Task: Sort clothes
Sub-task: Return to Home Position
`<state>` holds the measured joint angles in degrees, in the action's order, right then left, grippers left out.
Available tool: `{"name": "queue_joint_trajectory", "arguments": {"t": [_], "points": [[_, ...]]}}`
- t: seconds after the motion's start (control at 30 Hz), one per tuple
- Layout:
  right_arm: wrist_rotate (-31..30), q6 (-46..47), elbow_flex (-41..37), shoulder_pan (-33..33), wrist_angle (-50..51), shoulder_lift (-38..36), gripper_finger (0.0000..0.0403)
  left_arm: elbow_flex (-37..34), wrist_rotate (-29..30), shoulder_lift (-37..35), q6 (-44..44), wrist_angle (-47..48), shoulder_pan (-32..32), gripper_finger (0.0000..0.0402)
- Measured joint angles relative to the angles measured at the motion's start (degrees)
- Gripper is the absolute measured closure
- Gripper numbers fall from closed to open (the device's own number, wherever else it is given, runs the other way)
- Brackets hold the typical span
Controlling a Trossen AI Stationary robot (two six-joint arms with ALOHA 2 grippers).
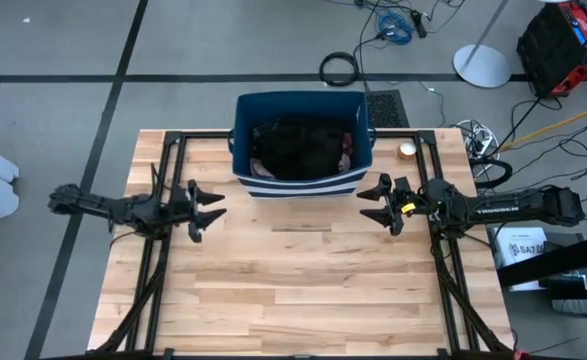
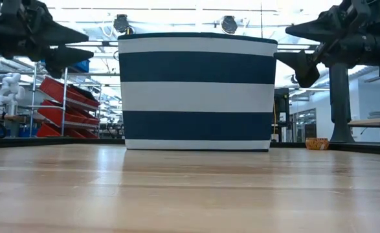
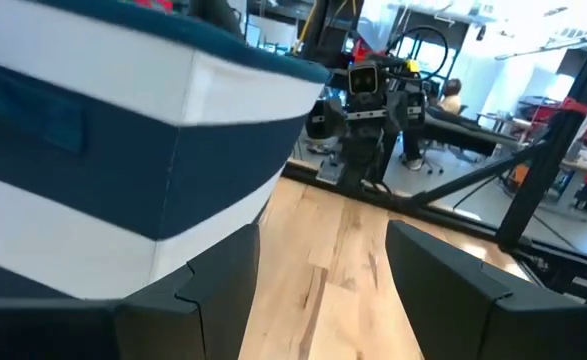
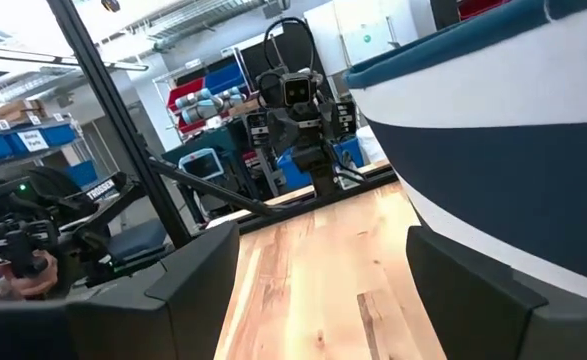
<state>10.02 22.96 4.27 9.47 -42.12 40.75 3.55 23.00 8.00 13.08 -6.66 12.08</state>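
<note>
The clothes [image 1: 298, 147] lie piled inside the dark blue bin with white stripes [image 1: 300, 182] at the table's far middle: mostly black fabric, with a bit of pale pink [image 1: 347, 143] at the right. My left gripper [image 1: 213, 207] hovers open to the left of the bin, pointing level toward the table's right. My right gripper [image 1: 369, 203] hovers open to the right of the bin, pointing level toward the left. Both have nothing between their fingers [image 3: 218, 290] [image 4: 198, 275]. In the low view the bin's wall [image 2: 196, 90] hides the clothes.
A small round object [image 1: 407, 151] sits on the table right of the bin. Black frame rails [image 1: 163, 180] [image 1: 441, 190] run along both table sides. The wooden tabletop [image 1: 303, 280] stretches wide in front of the bin. Cables and equipment lie on the floor beyond.
</note>
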Motion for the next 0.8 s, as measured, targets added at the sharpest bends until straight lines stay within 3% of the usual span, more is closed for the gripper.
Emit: {"name": "queue_joint_trajectory", "arguments": {"t": [0.33, 0.5, 0.67, 0.8], "points": [[0.02, -1.44, 0.00, 0.00, 0.34, 0.00, 0.0126, -3.12, -0.02, -4.00, -0.33, 2.55, 0.00, 0.0173], [0.02, -5.01, 0.00, 0.05, 4.38, 0.02, 0.0126, -3.12, -0.87, -3.70, -4.63, 2.92, 0.00, 0.0173], [-0.90, -2.74, 0.00, 0.22, 9.11, 0.04, 0.0126, -3.12, 0.30, -3.36, -6.51, 2.90, 0.00, 0.0173], [-0.96, -3.46, 0.00, 0.22, 12.80, 0.02, 0.0126, -3.12, 0.75, -3.38, -13.24, 2.86, 0.00, 0.0173]]}}
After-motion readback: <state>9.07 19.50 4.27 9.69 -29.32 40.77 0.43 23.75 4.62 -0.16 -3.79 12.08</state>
